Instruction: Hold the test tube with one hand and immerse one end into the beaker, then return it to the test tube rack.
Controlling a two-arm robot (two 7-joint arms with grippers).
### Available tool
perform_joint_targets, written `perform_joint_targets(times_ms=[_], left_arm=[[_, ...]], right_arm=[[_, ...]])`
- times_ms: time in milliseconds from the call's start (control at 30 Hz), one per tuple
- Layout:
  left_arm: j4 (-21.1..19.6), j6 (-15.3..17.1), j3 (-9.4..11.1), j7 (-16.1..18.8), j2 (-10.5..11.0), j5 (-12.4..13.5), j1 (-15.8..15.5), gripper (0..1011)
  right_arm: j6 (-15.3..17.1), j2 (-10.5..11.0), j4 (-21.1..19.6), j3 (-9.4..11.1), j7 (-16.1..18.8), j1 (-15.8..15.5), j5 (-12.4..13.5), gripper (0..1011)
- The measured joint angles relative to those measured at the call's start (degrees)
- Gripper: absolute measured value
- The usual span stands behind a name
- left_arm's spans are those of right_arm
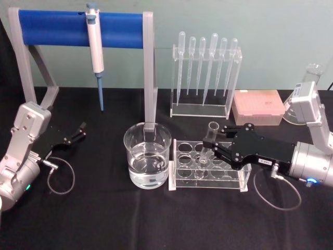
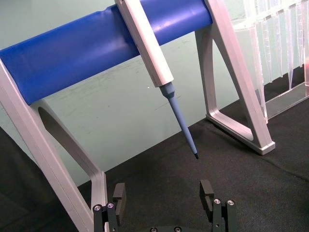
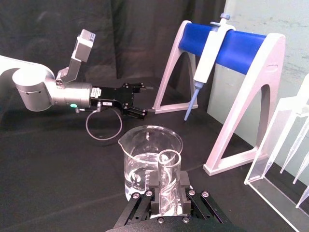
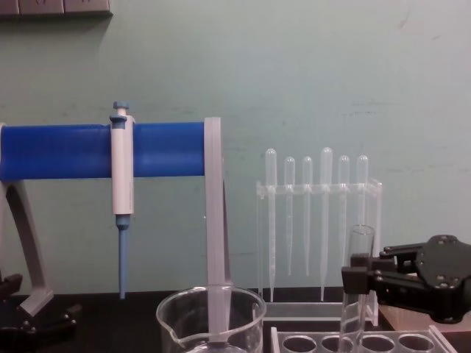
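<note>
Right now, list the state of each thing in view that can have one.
test tube: upright, standing in the rack, clamped near its rim.
right gripper: shut on the test tube.
left gripper: open, holding nothing, far left.
beaker: upright, partly filled with clear liquid.
tube rack: other holes unfilled.
pipette: hanging on the blue stand.

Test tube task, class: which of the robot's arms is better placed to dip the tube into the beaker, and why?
The right. The right gripper already has its jaws closed on the test tube at the rack, beside the beaker. The left gripper sits open, off to the left, holding nothing.
</note>
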Motion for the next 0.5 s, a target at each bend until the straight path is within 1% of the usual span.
perform_joint_targets(times_ms=[300,500], left_arm=[[0.0,0.0,0.0,0.0,0.0,0.0,0.0,1000],[0.0,0.0,0.0,0.0,0.0,0.0,0.0,1000]], right_arm=[[0.0,-0.3,0.3,-0.1,-0.2,-0.1,-1.0,242],[0.0,-0.3,0.3,-0.1,-0.2,-0.1,-1.0,241]])
